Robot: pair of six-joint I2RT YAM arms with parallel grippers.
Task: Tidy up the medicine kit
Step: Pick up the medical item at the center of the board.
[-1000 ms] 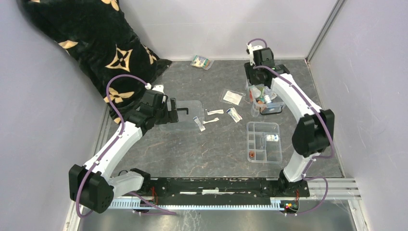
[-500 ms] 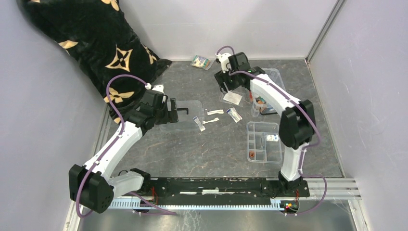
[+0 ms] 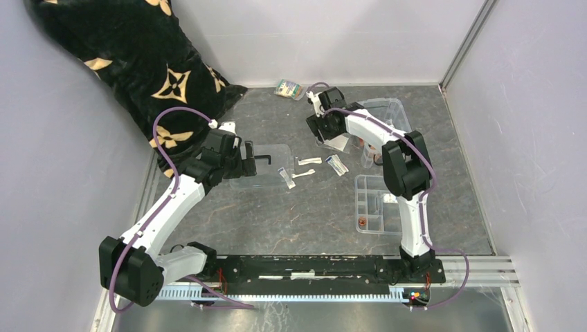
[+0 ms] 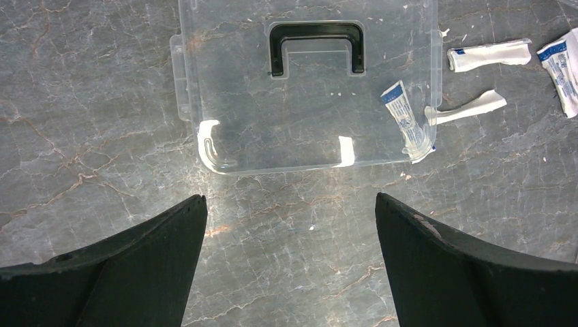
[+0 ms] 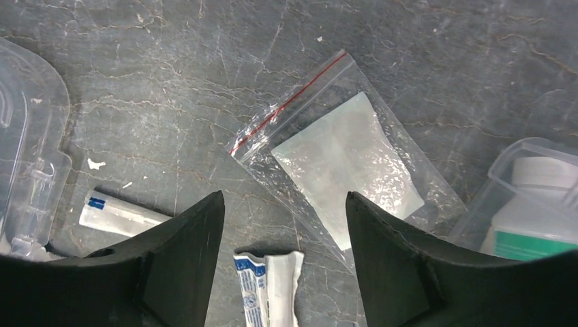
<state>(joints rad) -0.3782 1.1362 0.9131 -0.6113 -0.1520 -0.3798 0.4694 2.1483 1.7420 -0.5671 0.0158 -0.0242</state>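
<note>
Although the medicine kit (image 3: 396, 111) stands open at the far right of the bench (image 3: 291, 214), with a white, green-labelled bottle (image 5: 538, 204) inside it, its flat clear lid (image 4: 307, 116) lies well apart at the left, black handle (image 4: 315, 48) facing up. A blue-tipped sachet (image 4: 407, 122) rests across one corner of the lid, and more sachets (image 4: 487, 54) are scattered just beside it.

The left fingers (image 3: 248, 158) are spread as wide as they go and grip nothing; they hang over bare bench just short of the lid's near edge. The right fingers (image 3: 324, 133) are parted too, also without a load, and hover above a zip bag (image 5: 344, 160) with a red seal line, which lies flat between the lid and the kit.

A shallow divided tray (image 3: 377, 204) sits nearer the arm bases, on the right. A small pack (image 3: 289, 88) lies at the back wall, and a black patterned cloth (image 3: 138, 62) fills the far left corner.
</note>
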